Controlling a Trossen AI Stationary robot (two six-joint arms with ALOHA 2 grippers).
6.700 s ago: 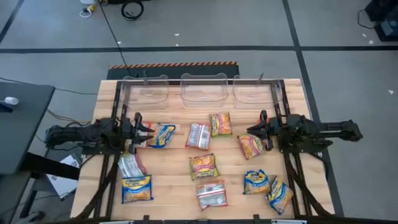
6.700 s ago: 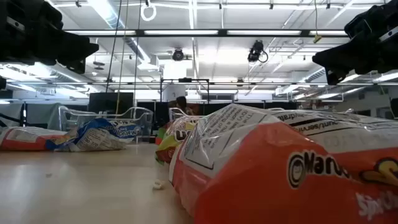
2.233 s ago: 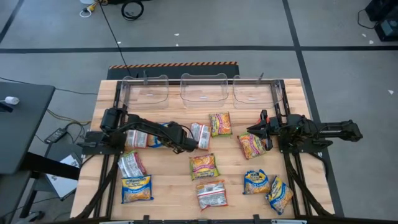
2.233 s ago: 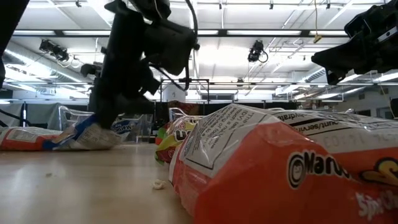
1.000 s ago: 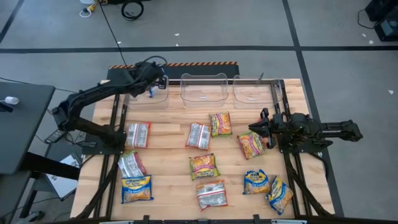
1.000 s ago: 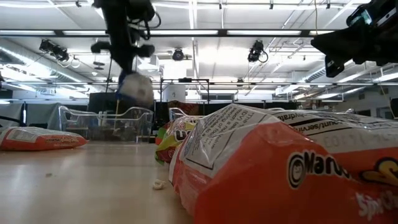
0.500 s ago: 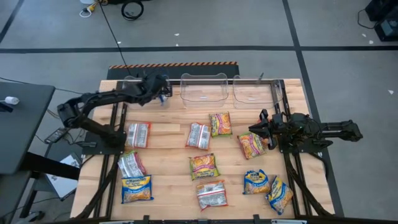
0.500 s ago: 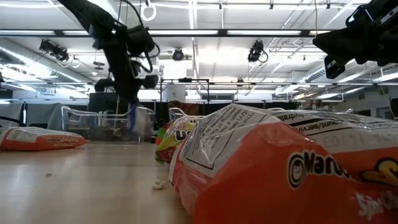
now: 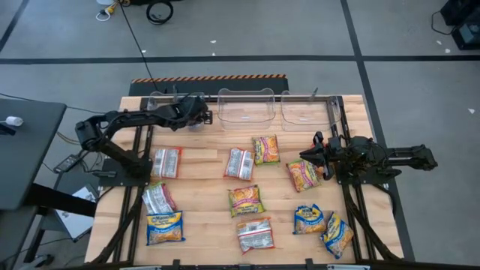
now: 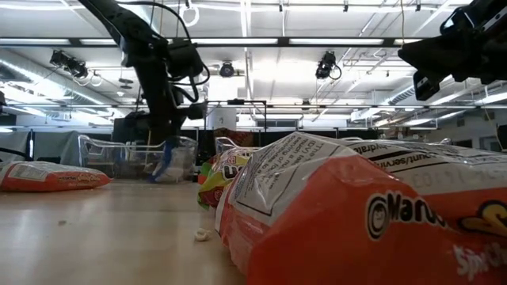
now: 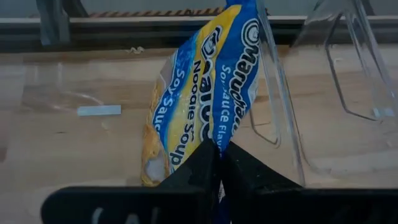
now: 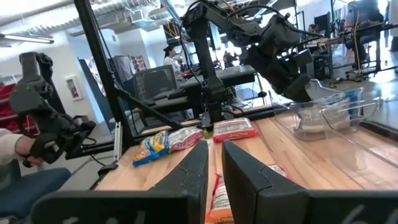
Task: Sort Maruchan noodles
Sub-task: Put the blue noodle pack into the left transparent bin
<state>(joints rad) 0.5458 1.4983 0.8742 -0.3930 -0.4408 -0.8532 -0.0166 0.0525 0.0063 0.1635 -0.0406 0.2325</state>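
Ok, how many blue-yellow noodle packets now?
4 blue-yellow plastic packets: one in the left end effector at the left clear plastic bin, one front-left on the wooden table, two front-right; none apparently hidden.

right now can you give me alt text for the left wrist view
The left gripper pinches a blue-yellow noodle packet, dangling it over the left clear bin on the wooden table. A second clear bin sits beside it.

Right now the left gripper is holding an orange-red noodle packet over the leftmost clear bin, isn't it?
Not quite: the packet is blue-yellow, not orange-red. The left wrist view shows the left gripper shut on the blue-yellow packet, and the high view places it at the leftmost clear bin.
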